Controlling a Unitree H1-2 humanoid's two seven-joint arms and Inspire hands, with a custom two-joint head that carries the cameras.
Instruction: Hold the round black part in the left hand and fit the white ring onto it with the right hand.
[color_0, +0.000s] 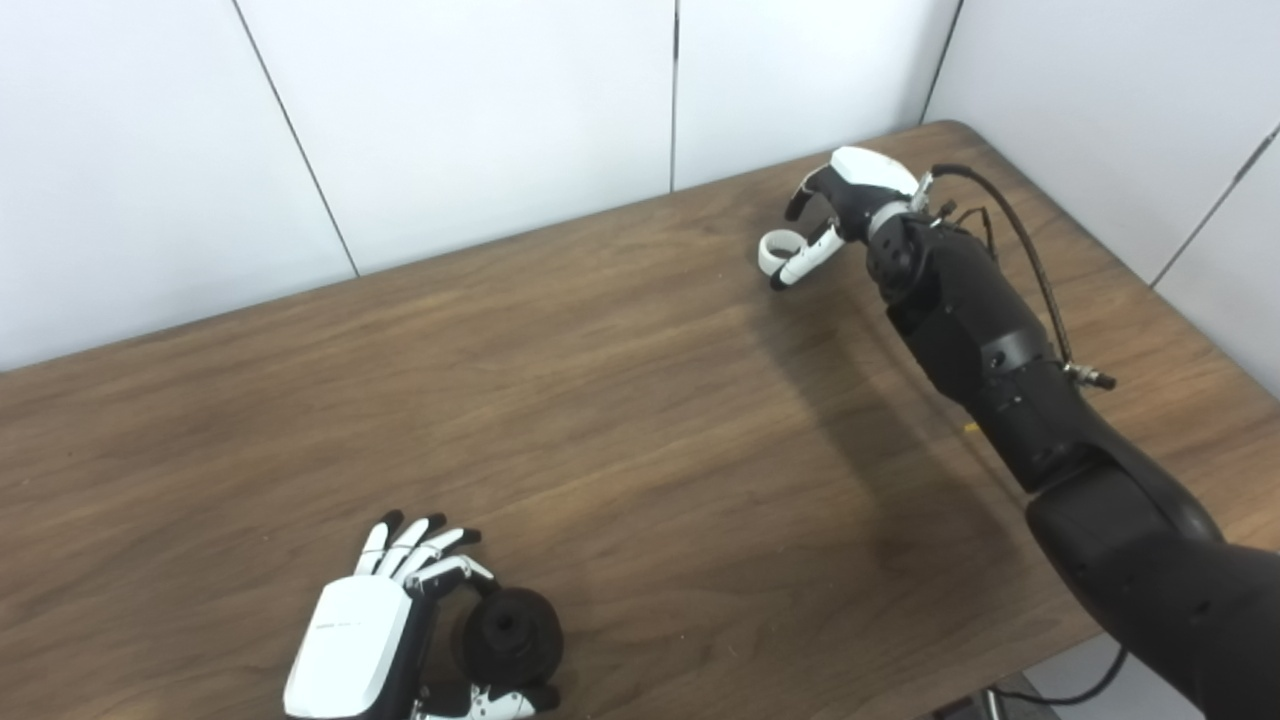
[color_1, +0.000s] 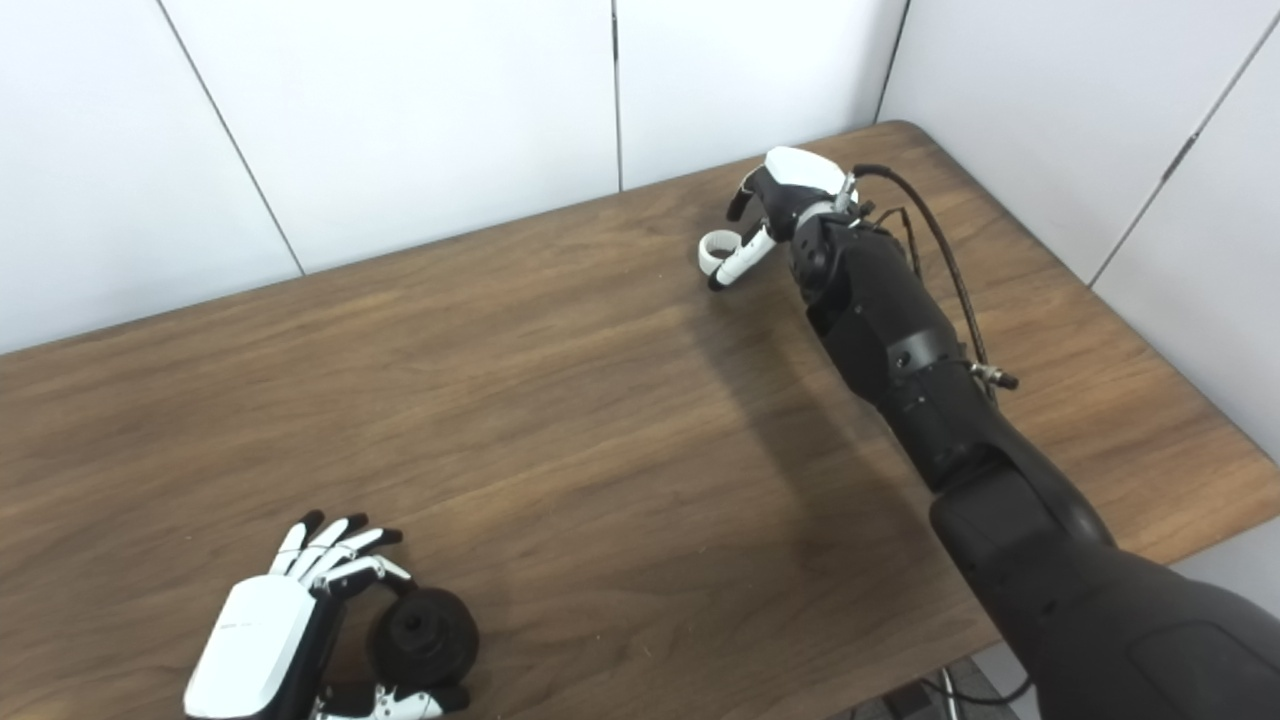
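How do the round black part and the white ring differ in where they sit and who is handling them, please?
The round black part is dark and bulky, near the table's front edge, pinched by the left robot hand. The white ring is pale, thin and smaller, far back, at the right robot hand. Both are round with a central hole.

One round black part (color_0: 511, 632) sits between the finger and thumb of the left hand (color_0: 372, 640), down at the near edge. One white ring (color_0: 778, 247) lies far across the wooden table (color_0: 600, 400), right against the thumb of the right hand (color_0: 845, 200). So that makes two hands, two loose pieces, one of each kind, and a single table beneath them all.
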